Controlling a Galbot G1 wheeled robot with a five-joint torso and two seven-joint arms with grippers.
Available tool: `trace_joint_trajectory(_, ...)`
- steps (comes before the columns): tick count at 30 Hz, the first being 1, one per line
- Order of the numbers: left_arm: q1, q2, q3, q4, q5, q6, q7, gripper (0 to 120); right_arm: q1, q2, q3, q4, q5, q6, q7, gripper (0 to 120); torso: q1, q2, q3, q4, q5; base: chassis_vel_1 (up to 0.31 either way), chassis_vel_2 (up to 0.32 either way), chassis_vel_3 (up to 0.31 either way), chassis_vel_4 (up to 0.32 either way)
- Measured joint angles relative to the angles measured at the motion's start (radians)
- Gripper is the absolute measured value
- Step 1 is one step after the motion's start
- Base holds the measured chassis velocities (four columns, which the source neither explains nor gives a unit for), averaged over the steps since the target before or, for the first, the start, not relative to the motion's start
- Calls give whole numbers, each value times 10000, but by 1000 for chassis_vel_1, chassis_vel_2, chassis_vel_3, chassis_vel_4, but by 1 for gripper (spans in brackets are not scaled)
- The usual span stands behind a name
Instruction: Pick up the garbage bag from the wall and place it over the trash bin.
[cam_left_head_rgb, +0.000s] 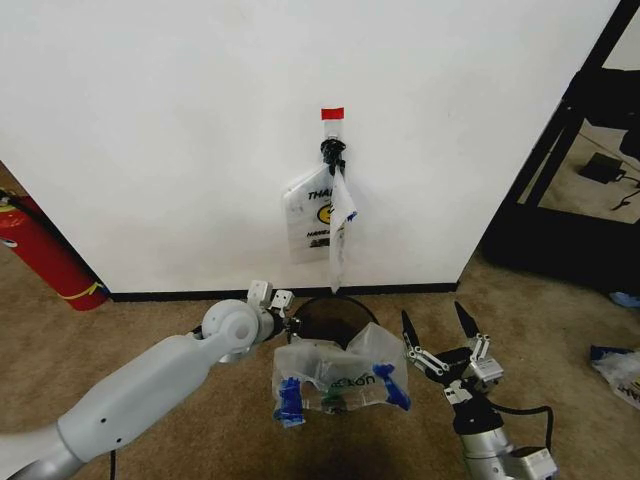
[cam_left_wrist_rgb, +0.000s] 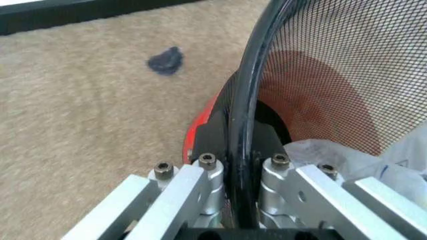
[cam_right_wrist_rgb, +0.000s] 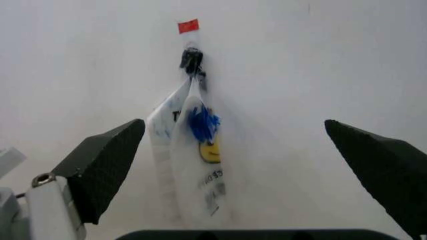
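Left arm: reaches forward from the lower left of the head view, elbow low, forearm rising toward the trash bin (cam_left_head_rgb: 333, 312), wrist bent so the left gripper (cam_left_head_rgb: 287, 322) meets the bin's near-left rim.
Left gripper: pressed together on the bin's rim; in the left wrist view the black rim (cam_left_wrist_rgb: 241, 150) runs straight between its two metal fingers (cam_left_wrist_rgb: 200, 180), one inside the mesh wall and one outside.
Right arm: comes up from the lower right of the head view, forearm roughly vertical, wrist pointing toward the wall (cam_left_head_rgb: 180, 120).
Right gripper (cam_left_head_rgb: 440, 328): spread wide, its two black pointed fingertips (cam_left_head_rgb: 408, 330) angled apart in a V, holding nothing, just right of the bin and clear of it.
Garbage bag on wall (cam_left_head_rgb: 322, 215): hangs from a small black hook (cam_left_head_rgb: 332, 152) under a red tape strip (cam_left_head_rgb: 332, 113); long axis vertical, handles bunched at the top, body drooping straight down, yellow smiley and black print facing the room. In the right wrist view it sits between the open fingertips, farther off.
Bag at bin (cam_left_head_rgb: 335, 380): a second translucent bag with blue handles lies crumpled over the bin's near rim and onto the carpet (cam_left_head_rgb: 200, 310), long axis running left to right.
Trash bin: round, black mesh, red base, standing on the carpet below the hanging bag, near the black baseboard (cam_left_head_rgb: 200, 295).
Fire extinguisher (cam_left_head_rgb: 40, 250): red, leaning by the wall at far left.
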Motion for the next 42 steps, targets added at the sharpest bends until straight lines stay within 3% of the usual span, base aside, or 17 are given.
trace_joint_trajectory(3,233,77,-257,-206,-180,-135,-638,3,16,20,-34,-28,-18,-6,6,100,0,0,0,0,-1,0,0,0,0)
trace_joint_trajectory(8,1050,90,-1040,-460,-687,-720,-2681,3,59,28,-74,-52,-58,-37,37,100,0,0,0,-1,-1,0,0,0,0)
trace_joint_trajectory(14,2096,-2,-2167,-1057,-876,-1327,-3850,3,43,-5,-47,-1,-12,-78,113,100,0,0,0,3,-1,0,0,0,0)
trace_joint_trajectory(18,2298,-483,-2803,-1298,-1337,-1866,-5064,3,-52,63,46,55,-35,-125,253,100,0,0,0,-7,-1,0,0,0,0)
trace_joint_trajectory(24,2663,-1098,-3410,-1686,-1444,-2877,-6236,3,-134,102,50,185,-70,-390,563,100,0,0,0,1,1,0,0,0,0)
trace_joint_trajectory(27,2841,-1447,-3656,-1686,-1322,-3289,-6425,3,-191,100,49,239,-70,-523,716,100,0,0,0,-1,0,0,0,0,0)
trace_joint_trajectory(35,3927,-3204,-4164,-1596,142,-4003,-6801,3,-519,79,117,455,-271,-873,1114,100,0,0,0,-3,0,0,0,0,0)
trace_joint_trajectory(42,4433,-3874,-4418,-1659,1154,-4254,-6831,3,-585,46,141,308,-478,-1123,1551,100,0,0,1,2,3,0,0,0,0)
